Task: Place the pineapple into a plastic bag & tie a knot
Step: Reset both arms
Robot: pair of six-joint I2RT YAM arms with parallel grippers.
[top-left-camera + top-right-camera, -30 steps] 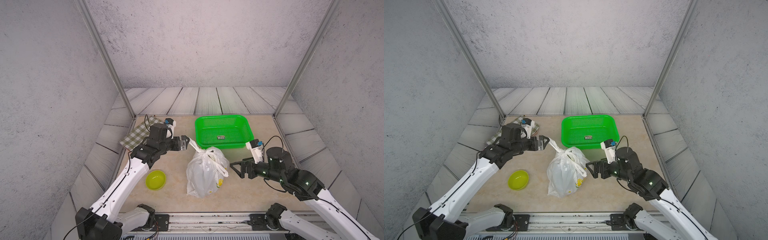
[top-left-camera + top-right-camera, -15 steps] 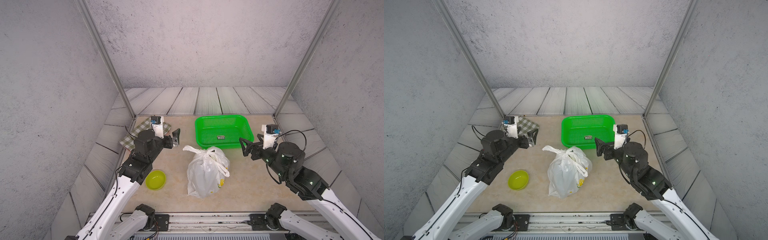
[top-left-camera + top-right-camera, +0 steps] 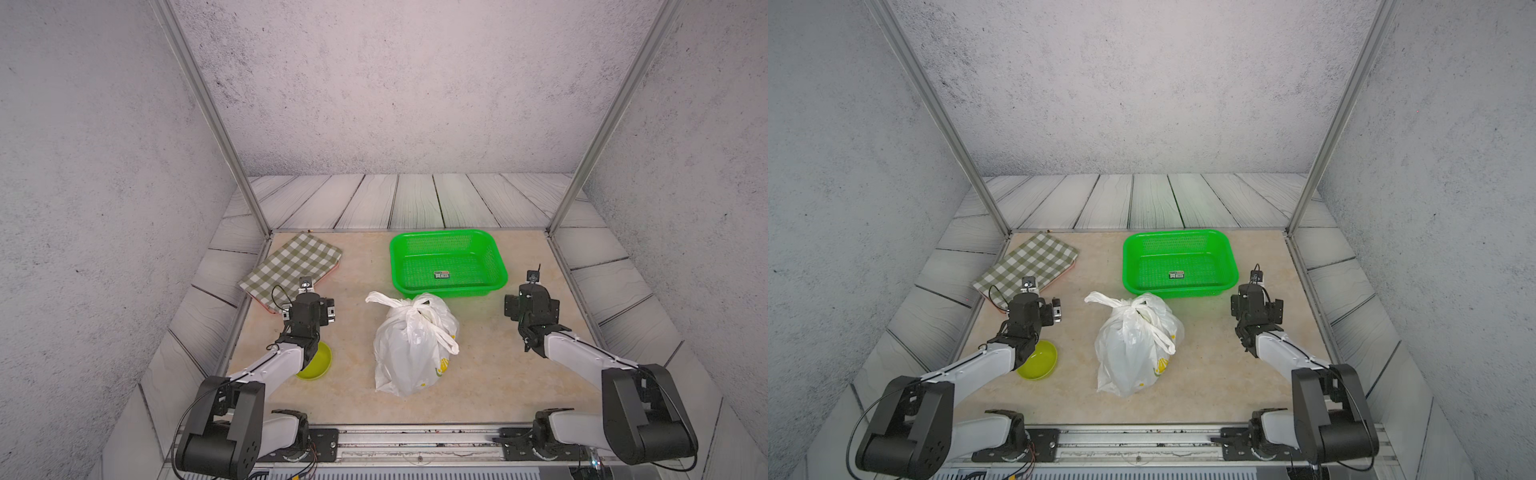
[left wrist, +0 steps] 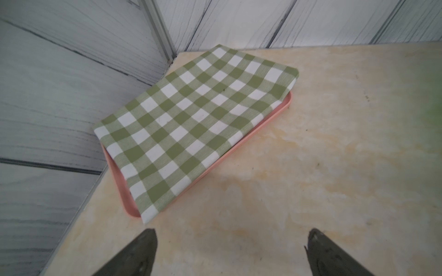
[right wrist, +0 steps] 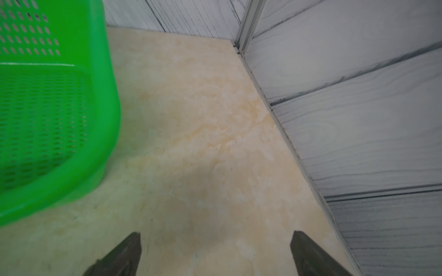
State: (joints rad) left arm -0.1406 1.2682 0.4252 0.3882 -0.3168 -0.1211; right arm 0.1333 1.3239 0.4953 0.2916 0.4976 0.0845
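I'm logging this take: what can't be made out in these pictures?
Contents of the plastic bag: both top views, its film hides them.
Label in the green basket: both top views, too small to read.
Pink tray: left wrist view, checked cloth covers most of it.
Lime bowl: both top views, left arm overlaps it.

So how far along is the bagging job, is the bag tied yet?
Done, it seems: the plastic bag stands full on the table, handles bunched into the knot; its contents don't show clearly. In hand: nothing, the left gripper and right gripper are open, empty, apart from the bag. Left: nothing apparent.
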